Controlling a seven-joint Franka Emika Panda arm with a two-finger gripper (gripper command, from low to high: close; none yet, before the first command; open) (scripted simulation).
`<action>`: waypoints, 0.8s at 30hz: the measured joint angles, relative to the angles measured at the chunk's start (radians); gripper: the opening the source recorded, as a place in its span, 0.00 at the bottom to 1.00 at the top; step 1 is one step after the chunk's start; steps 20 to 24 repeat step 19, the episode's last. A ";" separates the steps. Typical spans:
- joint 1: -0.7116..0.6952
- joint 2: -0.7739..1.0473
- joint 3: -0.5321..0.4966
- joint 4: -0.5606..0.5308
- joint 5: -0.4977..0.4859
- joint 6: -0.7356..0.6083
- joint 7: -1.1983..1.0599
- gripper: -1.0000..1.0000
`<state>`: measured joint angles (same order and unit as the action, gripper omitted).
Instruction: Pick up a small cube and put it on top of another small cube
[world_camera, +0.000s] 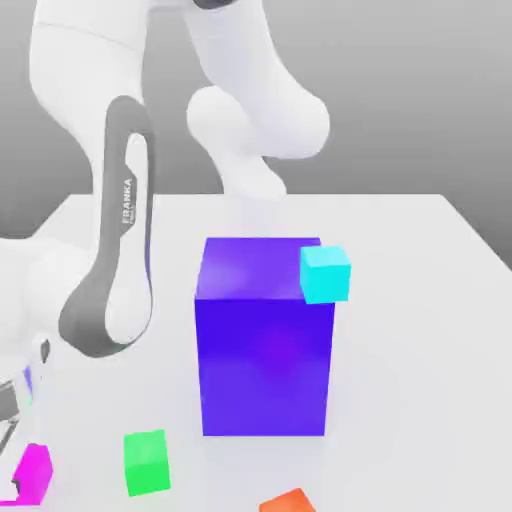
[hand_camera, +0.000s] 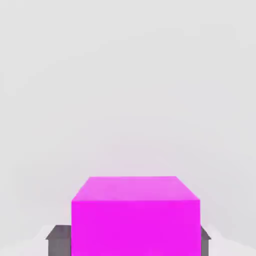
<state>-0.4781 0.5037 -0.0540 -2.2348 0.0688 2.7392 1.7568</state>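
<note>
— Down at the exterior view's lower left, the gripper (world_camera: 20, 480) appears clenched on the magenta cube (world_camera: 32, 472), its fingers (hand_camera: 60, 239) flanking it in the hand view.

— And the best move?

— Lift straight up, keep the hold square, then travel level toward the green cube (world_camera: 147, 461) nearby on the white table (world_camera: 420, 330), lowering gently before letting go.

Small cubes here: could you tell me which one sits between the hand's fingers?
The magenta cube, flanked by both grey fingers; the green, orange and cyan cubes lie apart.
</note>
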 joint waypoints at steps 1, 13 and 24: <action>0.004 -0.030 -0.005 -0.007 -0.002 -0.023 0.002 0.00; 0.141 -0.365 0.091 -0.283 -0.077 -0.080 0.054 0.00; 0.150 -0.251 0.086 -0.284 -0.091 0.034 0.063 1.00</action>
